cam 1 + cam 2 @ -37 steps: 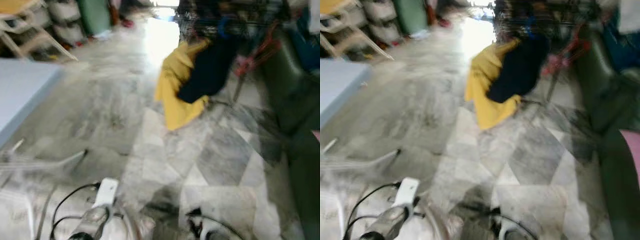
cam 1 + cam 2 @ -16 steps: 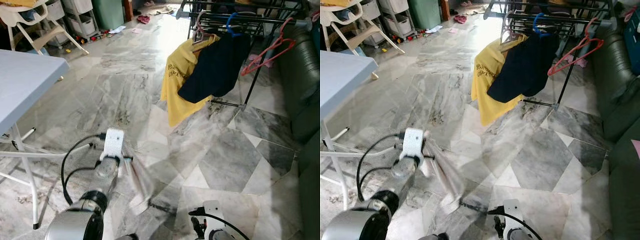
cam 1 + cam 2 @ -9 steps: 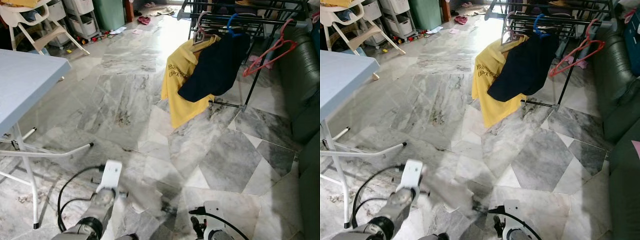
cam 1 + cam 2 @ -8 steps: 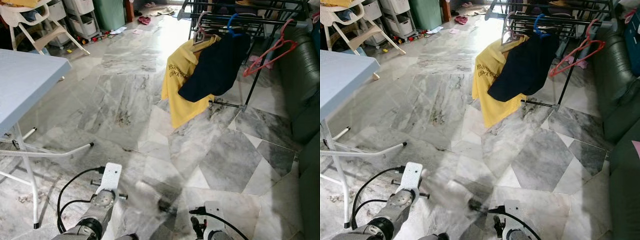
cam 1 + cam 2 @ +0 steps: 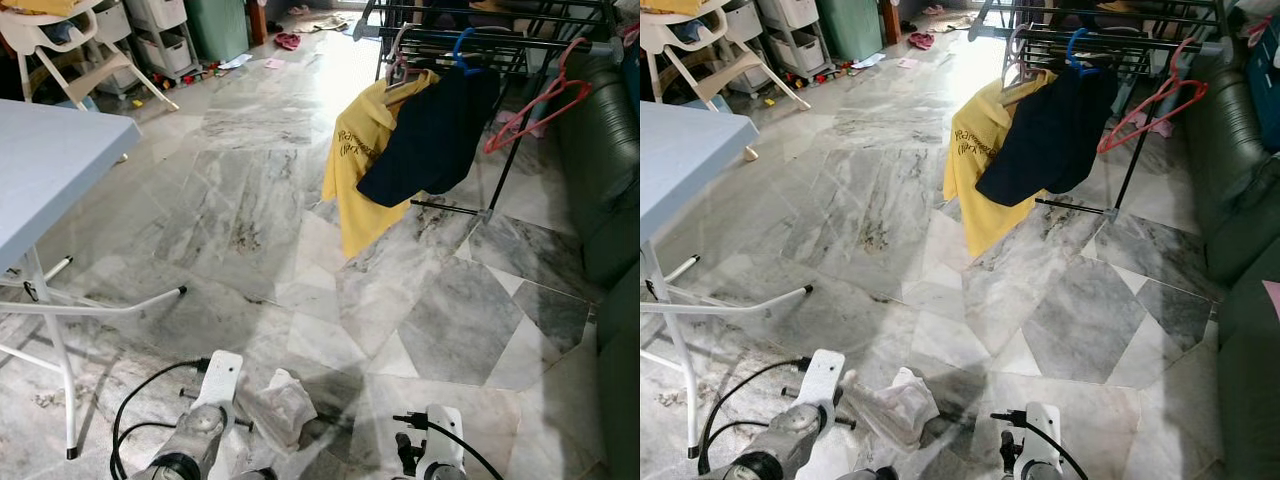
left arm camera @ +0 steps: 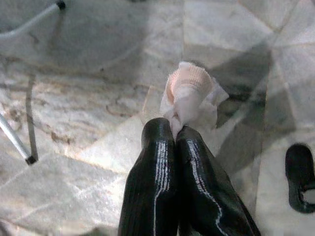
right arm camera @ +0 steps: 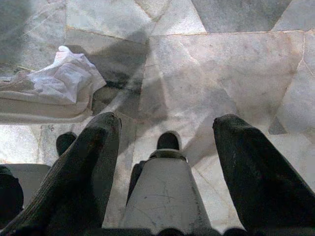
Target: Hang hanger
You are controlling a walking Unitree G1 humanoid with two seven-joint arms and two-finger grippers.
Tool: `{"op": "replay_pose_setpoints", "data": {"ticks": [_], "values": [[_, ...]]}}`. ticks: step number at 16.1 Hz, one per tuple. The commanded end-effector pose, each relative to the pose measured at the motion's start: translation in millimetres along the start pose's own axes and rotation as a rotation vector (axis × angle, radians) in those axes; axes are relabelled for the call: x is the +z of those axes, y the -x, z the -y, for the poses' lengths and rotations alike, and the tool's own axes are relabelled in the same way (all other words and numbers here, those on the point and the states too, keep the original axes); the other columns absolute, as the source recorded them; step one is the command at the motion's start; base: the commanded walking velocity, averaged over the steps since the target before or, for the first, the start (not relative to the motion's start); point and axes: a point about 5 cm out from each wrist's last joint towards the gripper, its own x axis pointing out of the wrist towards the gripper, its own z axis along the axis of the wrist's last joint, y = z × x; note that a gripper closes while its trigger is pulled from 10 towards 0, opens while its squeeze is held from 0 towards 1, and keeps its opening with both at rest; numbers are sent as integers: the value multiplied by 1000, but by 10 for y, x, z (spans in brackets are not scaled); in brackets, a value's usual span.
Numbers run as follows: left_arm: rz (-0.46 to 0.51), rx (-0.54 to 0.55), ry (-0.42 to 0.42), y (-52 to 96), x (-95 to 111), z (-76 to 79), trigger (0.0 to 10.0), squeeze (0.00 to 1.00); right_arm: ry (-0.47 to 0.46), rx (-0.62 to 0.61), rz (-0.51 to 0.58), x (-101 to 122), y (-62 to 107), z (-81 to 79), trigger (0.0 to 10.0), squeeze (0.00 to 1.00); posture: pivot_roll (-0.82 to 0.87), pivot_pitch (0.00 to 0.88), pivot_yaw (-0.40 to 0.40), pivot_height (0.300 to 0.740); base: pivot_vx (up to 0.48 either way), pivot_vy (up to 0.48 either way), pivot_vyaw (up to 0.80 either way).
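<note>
Since 0.5 s ago, left arm shifted slightly, pale garment no longer blurred. Drying rack (image 5: 520, 40) far ahead on marble floor (image 5: 250, 200), red hanger (image 5: 540, 100) on its rail. Left gripper (image 6: 173, 135) pinched tight on pale garment (image 6: 189, 93). Right gripper (image 7: 165, 128) spread wide, holding nothing.

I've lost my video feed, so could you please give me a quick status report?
Left end effector shut on pale garment, held low. Right end effector open, idle over marble floor. Drying rack ahead, yellow shirt hanging there.
</note>
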Motion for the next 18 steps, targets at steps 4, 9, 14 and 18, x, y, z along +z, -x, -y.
{"op": "replay_pose_setpoints", "data": {"ticks": [4, 9, 14, 18], "values": [[-58, 3, -2, 27, -170, -47, 10000, 0, 1, -10, -23, -45, 9, 49, 10000, 0, -93, 71, 36, 740, 0, 0, 0], [-79, -5, -12, 34, -215, -22, 10000, 0, 2, -17, -28, -78, 21, 85, 10000, 0, -99, 74, 37, 740, 0, 0, 0], [-117, -20, -17, 53, -314, 0, 10000, 0, 1, -25, -31, -112, 33, 101, 10000, 0, -99, 77, 38, 740, 0, 0, 0], [-127, -13, -29, 68, -368, -58, 10000, 0, 1, -24, -37, -140, 42, 103, 10000, 0, -97, 80, 39, 740, 0, 0, 0]]}}
